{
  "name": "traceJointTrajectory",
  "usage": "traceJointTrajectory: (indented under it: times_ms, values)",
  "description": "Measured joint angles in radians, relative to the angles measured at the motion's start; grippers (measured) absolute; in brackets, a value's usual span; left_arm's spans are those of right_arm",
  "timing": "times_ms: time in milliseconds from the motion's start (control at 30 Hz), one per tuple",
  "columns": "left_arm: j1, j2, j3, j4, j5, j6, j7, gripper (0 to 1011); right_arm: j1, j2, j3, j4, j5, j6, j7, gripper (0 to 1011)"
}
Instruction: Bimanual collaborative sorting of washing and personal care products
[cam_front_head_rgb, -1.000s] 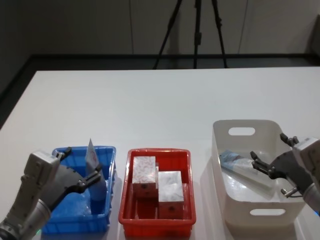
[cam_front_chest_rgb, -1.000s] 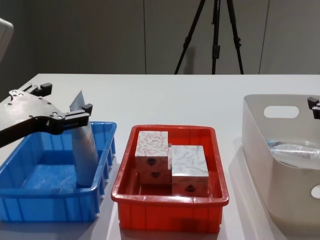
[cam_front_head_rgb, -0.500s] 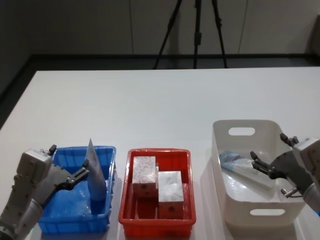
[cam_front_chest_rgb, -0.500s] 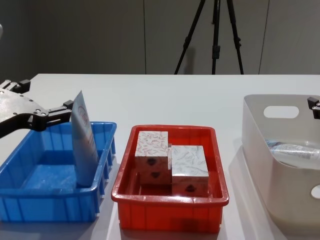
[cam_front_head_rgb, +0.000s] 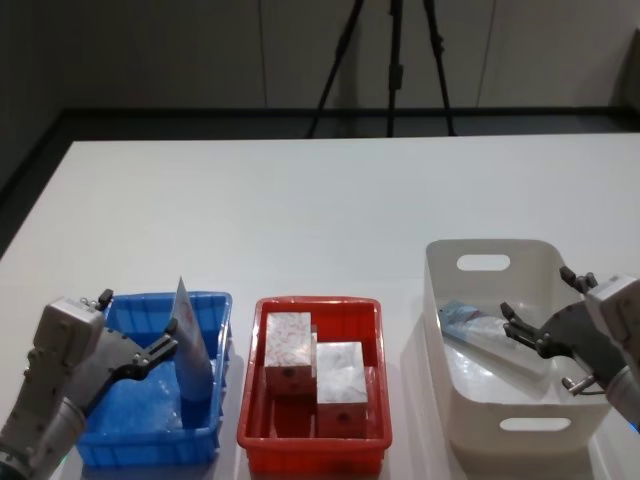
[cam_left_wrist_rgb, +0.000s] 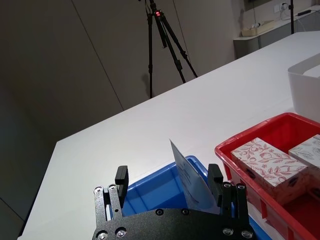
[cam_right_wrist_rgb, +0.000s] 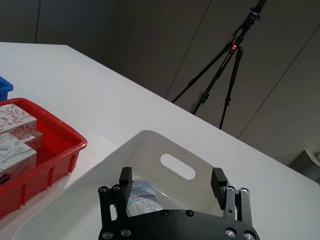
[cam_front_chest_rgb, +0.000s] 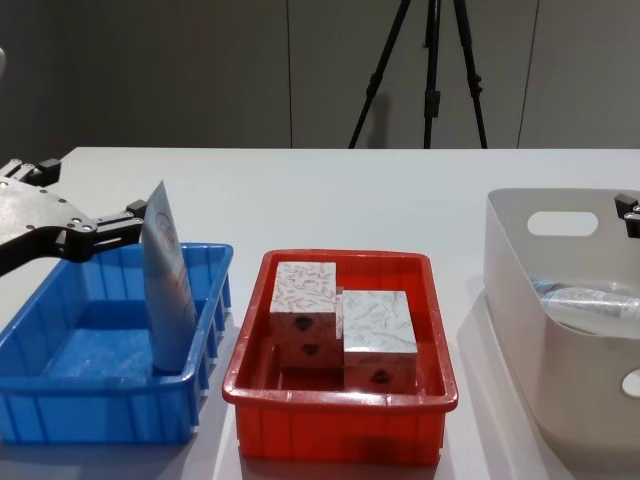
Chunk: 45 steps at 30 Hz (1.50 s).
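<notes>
Left gripper (cam_front_head_rgb: 138, 313) has backed off the tube (cam_front_head_rgb: 190, 350), jaws spread. Tube stands leaning in blue tray (cam_front_head_rgb: 130, 445). Right gripper (cam_front_head_rgb: 535, 292), jaws spread, hovers over second tube (cam_front_head_rgb: 480, 330) lying in tub (cam_front_head_rgb: 490, 245). Judged: release done. Next, right lowers and pinches.

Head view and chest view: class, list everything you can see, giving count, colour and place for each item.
table: one, white, under everything
blue tray: one, blue, robot's left
red tray: one, red, middle
tub: one, beige-white with handle holes, robot's right
squeeze tubes: two, pale blue; one upright against the blue tray's right wall, one lying in the tub
boxes: three, white with red-grey pattern, close together in the red tray
tripod: one, black, behind the table
left gripper: open, beside the upright tube
right gripper: open, above the tub
</notes>
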Motion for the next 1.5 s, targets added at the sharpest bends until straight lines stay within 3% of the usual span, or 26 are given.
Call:
traceJointTrajectory:
  times_ms: [300, 767, 1500]
  values:
    - [0.0, 0.0, 0.001, 0.0, 0.0, 0.0, 0.0, 1001, 0.0, -0.001, 0.001, 0.0, 0.0, 0.0, 0.001, 1001]
    - [0.0, 0.0, 0.001, 0.001, 0.0, -0.001, 0.0, 1001, -0.003, 0.005, 0.028, 0.01, 0.014, -0.042, 0.115, 1001]
    - [0.0, 0.0, 0.001, 0.001, 0.0, -0.001, 0.0, 1001, -0.076, 0.022, 0.059, -0.077, 0.032, -0.041, 0.236, 1001]
